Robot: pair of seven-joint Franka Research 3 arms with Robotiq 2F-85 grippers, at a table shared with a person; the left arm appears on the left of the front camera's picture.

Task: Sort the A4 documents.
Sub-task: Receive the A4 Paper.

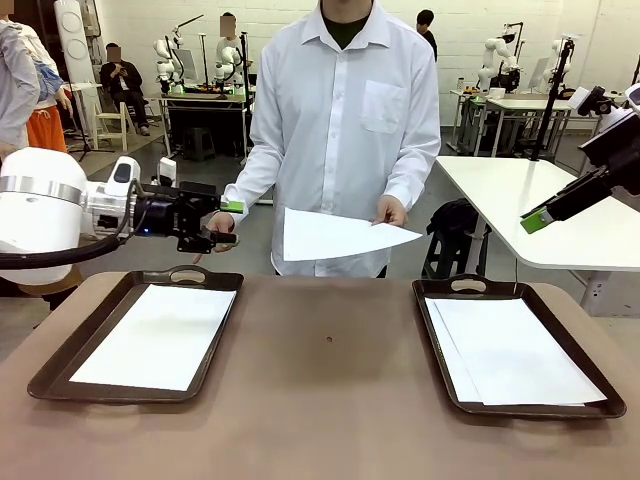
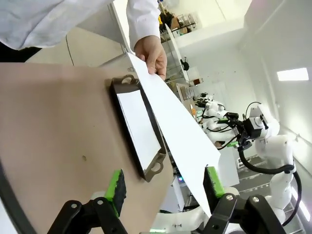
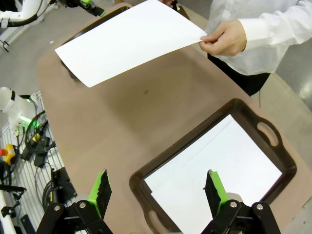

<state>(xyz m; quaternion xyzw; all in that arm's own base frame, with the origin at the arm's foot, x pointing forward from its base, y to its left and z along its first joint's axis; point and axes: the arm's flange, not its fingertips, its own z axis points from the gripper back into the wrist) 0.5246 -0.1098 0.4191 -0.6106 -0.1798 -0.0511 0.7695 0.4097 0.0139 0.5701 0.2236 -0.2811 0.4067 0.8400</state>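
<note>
- A single A4 sheet [image 1: 335,236] is held level above the table's far edge by the person's hand [image 1: 390,211], pinched at its right corner.
- The left gripper [image 1: 226,222] is raised near the far end of the left tray, with its jaws spread wide; nothing is gripped. The sheet's free end is seen close to one green pad [image 2: 213,181] in the left wrist view.
- The right gripper [image 3: 158,187] is seen with jaws wide apart and empty, above the right tray [image 3: 243,111].
- White sheets [image 1: 515,350] are lying in the right tray; one sheet [image 1: 160,333] is lying in the left tray [image 1: 60,368].
</note>
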